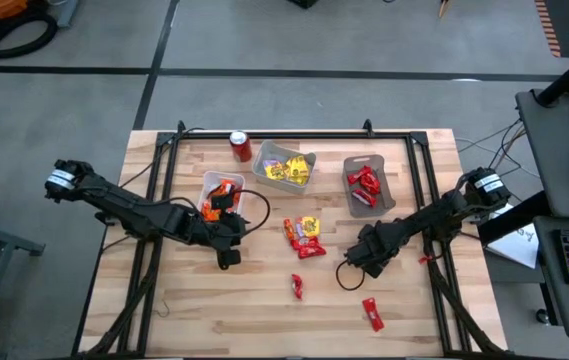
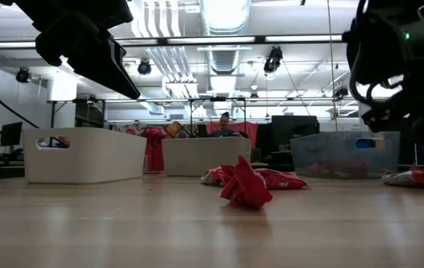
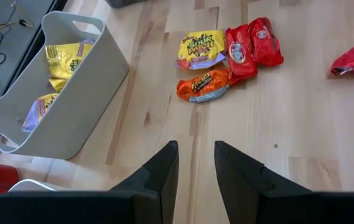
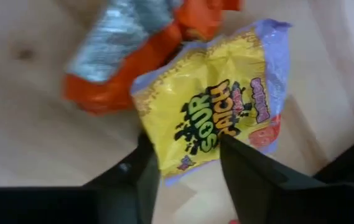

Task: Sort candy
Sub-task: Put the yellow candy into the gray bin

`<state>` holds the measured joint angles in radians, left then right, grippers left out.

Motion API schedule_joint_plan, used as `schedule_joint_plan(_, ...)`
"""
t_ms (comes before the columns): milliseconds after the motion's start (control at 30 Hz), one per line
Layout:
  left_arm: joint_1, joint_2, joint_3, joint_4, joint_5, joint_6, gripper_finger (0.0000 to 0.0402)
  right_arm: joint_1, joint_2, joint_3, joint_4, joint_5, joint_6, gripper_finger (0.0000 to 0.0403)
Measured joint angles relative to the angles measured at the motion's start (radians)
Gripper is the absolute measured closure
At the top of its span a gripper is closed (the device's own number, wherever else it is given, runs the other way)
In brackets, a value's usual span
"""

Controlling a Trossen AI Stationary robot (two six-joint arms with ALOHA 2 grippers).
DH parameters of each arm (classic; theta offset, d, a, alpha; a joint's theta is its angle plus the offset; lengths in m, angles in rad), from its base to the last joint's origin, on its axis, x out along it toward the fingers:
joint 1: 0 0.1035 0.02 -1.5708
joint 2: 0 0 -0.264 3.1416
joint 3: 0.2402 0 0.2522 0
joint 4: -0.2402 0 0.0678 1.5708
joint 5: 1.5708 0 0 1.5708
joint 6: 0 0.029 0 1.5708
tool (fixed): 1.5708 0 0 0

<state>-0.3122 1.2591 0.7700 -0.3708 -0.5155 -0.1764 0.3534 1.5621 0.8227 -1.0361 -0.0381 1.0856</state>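
A small pile of candy lies mid-table: a yellow pack, an orange one and red ones. Two more red candies lie nearer the front edge. My left gripper is open, well above bare wood beside the bin of orange candy. My right gripper is open, just right of the pile. In its wrist view another yellow pack's end shows between its fingers, and another orange pack lies behind. My right gripper's fingers stand on either side of that yellow pack's end. I cannot tell whether they touch it. The pack lies flat on the table against the orange one.
Three bins stand along the far side: one with orange candy, a white one with yellow packs and a clear one with red candy. A red soda can stands behind the bins. Bare wood lies along the near edge.
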Motion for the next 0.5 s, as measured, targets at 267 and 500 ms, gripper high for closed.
schedule_joint_plan(267, 0.0, 0.0, 0.0, 0.032, -0.002, 0.011, 0.0313, 0.0, 0.002, -0.001, 0.004, 0.004, -0.012, 0.0386)
schedule_joint_plan(500, 0.0, 0.0, 0.0, 0.035, -0.002, 0.011, 0.0313, 0.0, -0.005, 0.007, -0.02, -0.022, -0.049, 0.0394)
